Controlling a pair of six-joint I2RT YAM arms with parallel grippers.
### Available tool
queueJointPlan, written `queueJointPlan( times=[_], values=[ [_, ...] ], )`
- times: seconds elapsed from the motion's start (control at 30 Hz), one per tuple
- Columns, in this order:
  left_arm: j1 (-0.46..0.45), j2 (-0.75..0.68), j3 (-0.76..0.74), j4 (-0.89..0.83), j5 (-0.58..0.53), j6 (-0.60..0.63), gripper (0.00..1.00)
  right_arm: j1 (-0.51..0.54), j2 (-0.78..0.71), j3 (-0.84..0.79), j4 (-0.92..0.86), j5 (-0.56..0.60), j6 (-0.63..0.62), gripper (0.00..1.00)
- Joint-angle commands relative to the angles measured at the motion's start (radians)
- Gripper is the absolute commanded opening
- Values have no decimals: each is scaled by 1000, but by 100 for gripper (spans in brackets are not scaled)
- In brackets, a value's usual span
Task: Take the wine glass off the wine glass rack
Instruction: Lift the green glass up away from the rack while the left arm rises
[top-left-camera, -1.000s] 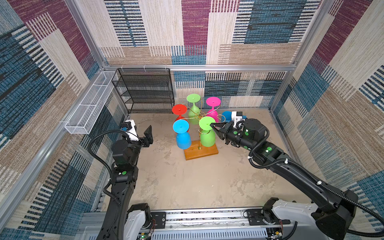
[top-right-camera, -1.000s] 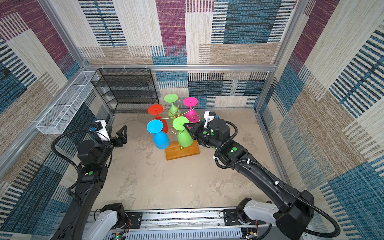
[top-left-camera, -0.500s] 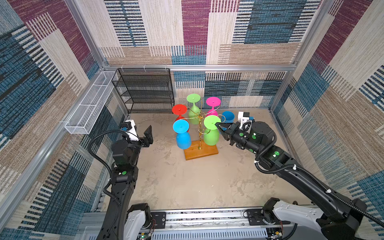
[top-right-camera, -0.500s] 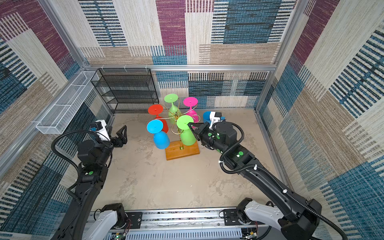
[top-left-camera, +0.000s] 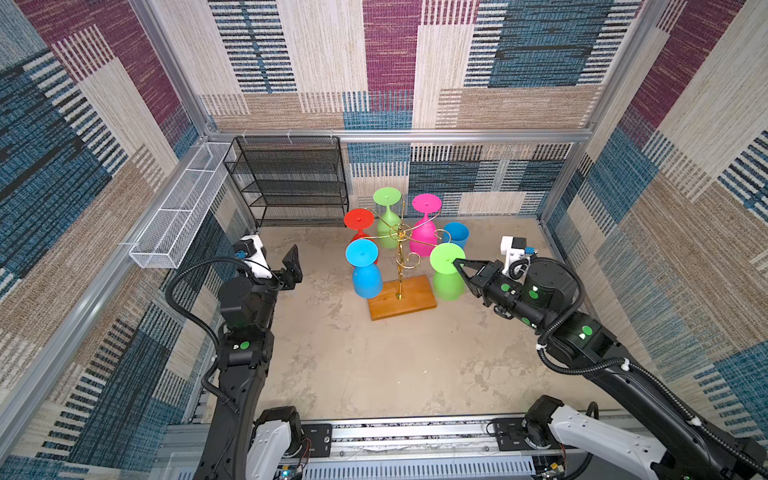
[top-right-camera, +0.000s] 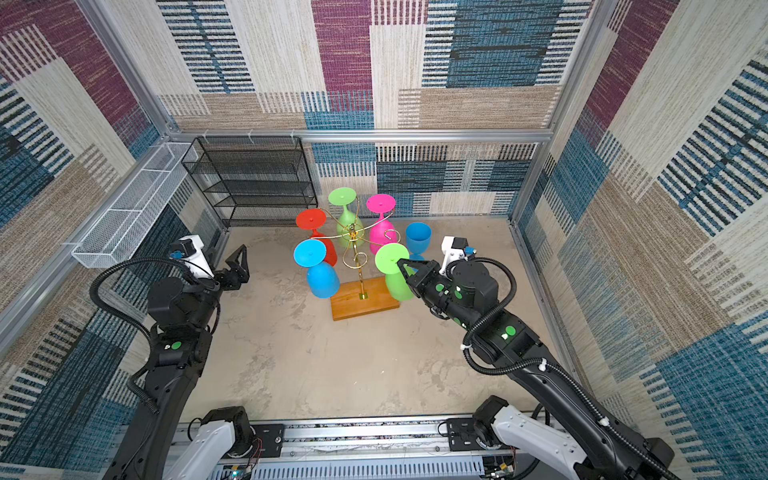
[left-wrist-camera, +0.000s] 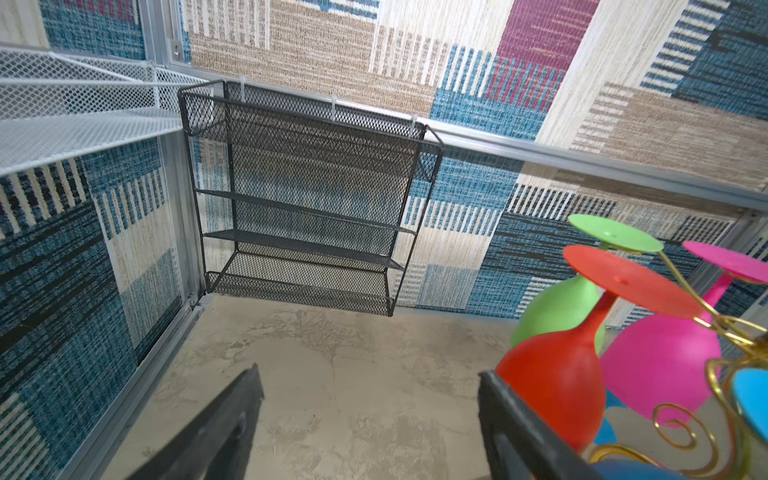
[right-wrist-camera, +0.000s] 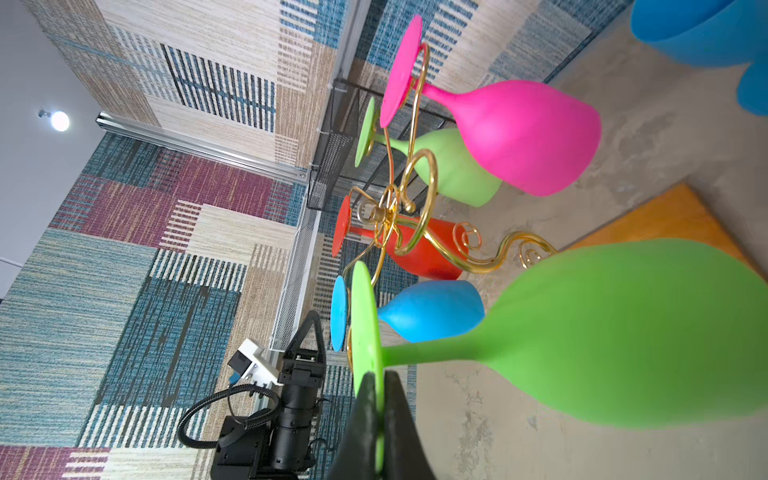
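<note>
The wine glass rack (top-left-camera: 400, 266) (top-right-camera: 360, 270), a gold post with scroll arms on a wooden base (top-left-camera: 401, 297), stands mid-floor. A green wine glass (top-left-camera: 448, 284) (top-right-camera: 397, 286) (right-wrist-camera: 623, 332) hangs upside down just right of the base, apart from the nearest scroll. My right gripper (top-left-camera: 456, 262) (top-right-camera: 400, 262) (right-wrist-camera: 376, 382) is shut on the edge of its round foot. Blue (top-left-camera: 365, 270), red (top-left-camera: 358, 220), light green (top-left-camera: 387, 212) and pink (top-left-camera: 424, 224) glasses hang on the rack. My left gripper (top-left-camera: 294, 266) (top-right-camera: 241, 266) (left-wrist-camera: 370, 372) stands open and empty, left of the rack.
Behind my right gripper, a blue glass (top-left-camera: 456, 237) stands upright on the floor. A black mesh shelf unit (top-left-camera: 291, 178) stands against the back wall. A long white wire basket (top-left-camera: 178, 216) hangs on the left wall. Walls close in on all sides.
My right gripper has drawn the green glass to the right, away from the rack's post and off its scroll arm. The left arm has moved slightly.
</note>
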Motion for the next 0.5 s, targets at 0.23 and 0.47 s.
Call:
queueJointPlan(
  times=[0.23, 0.47],
  values=[
    [-1, 21, 244, -156, 476, -178, 72, 1, 0, 136, -31, 203, -291, 0],
    [-44, 119, 355, -25, 712, -432, 63, 1, 95, 313, -37, 184, -558, 0]
  ],
)
